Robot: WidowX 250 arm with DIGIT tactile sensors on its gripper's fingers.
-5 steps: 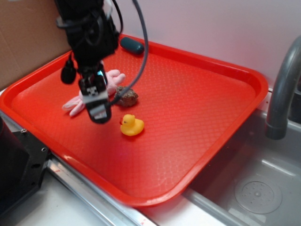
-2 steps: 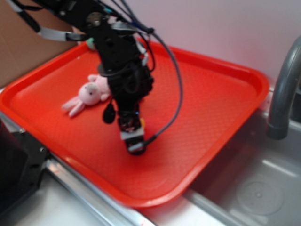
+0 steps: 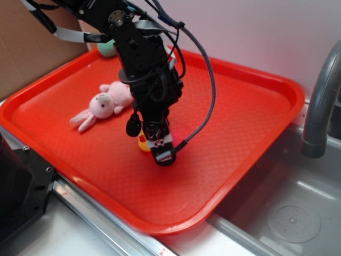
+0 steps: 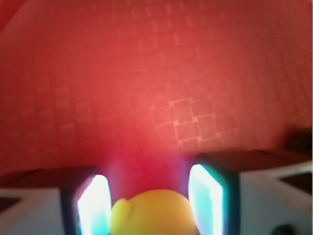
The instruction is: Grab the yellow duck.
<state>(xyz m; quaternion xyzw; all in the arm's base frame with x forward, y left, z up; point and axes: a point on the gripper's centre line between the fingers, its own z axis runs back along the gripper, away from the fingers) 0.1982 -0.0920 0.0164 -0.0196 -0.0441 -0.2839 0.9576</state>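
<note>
gripper (image 4: 149,205) down at duck (image 4: 151,215) | jaws apart, flanking it, no squeeze yet | bunny (image 3: 106,104) at 10 o'clock | left: close, lift

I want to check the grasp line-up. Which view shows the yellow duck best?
The wrist view: the yellow duck sits between the open end effector fingers, though blurred. In the exterior view only a yellow sliver shows behind the end effector.

duck (image 4: 149,214) between gripper (image 4: 149,205) fingers, bunny (image 3: 104,105) left, on tray (image 3: 240,133)
</note>
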